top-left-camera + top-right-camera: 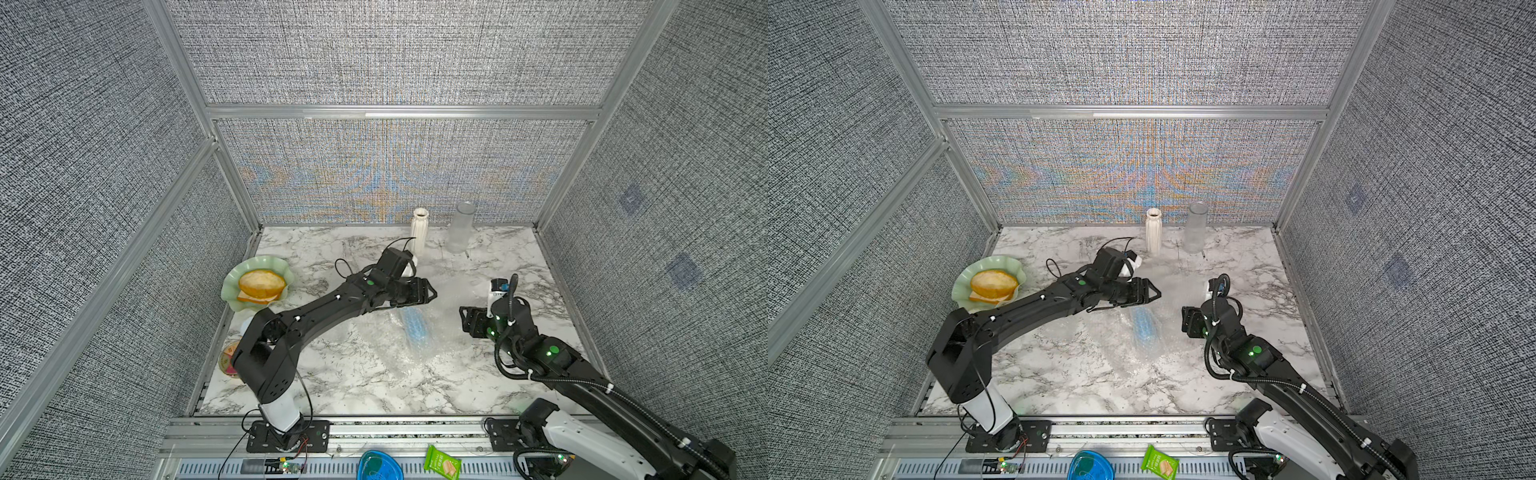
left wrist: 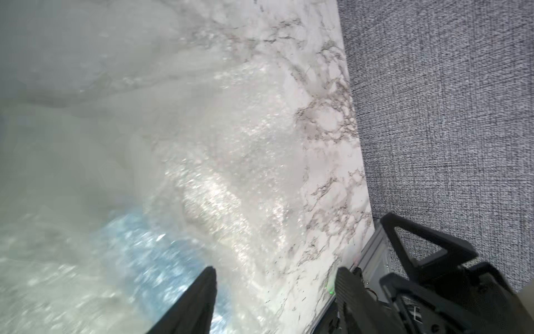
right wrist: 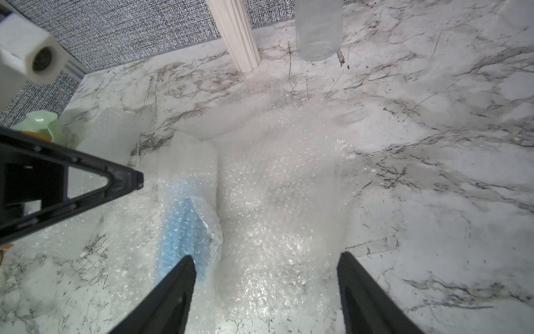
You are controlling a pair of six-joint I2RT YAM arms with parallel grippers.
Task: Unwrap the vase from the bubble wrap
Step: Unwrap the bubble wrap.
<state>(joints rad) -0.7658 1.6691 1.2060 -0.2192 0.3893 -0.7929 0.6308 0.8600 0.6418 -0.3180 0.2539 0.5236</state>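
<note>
The bubble wrap lies spread and crinkled over the middle of the marble table. A roll of it still covers the blue vase, which lies on its side. My left gripper hovers just above the vase's far end, open, with nothing between its fingers. My right gripper is open to the right of the vase, over loose wrap. In the left wrist view the vase shows as a blue blur through the wrap.
A white ribbed vase and a clear glass vase stand at the back wall. A green plate with bread sits at the left, a small jar nearer. A blue lid and green packet lie on the front rail.
</note>
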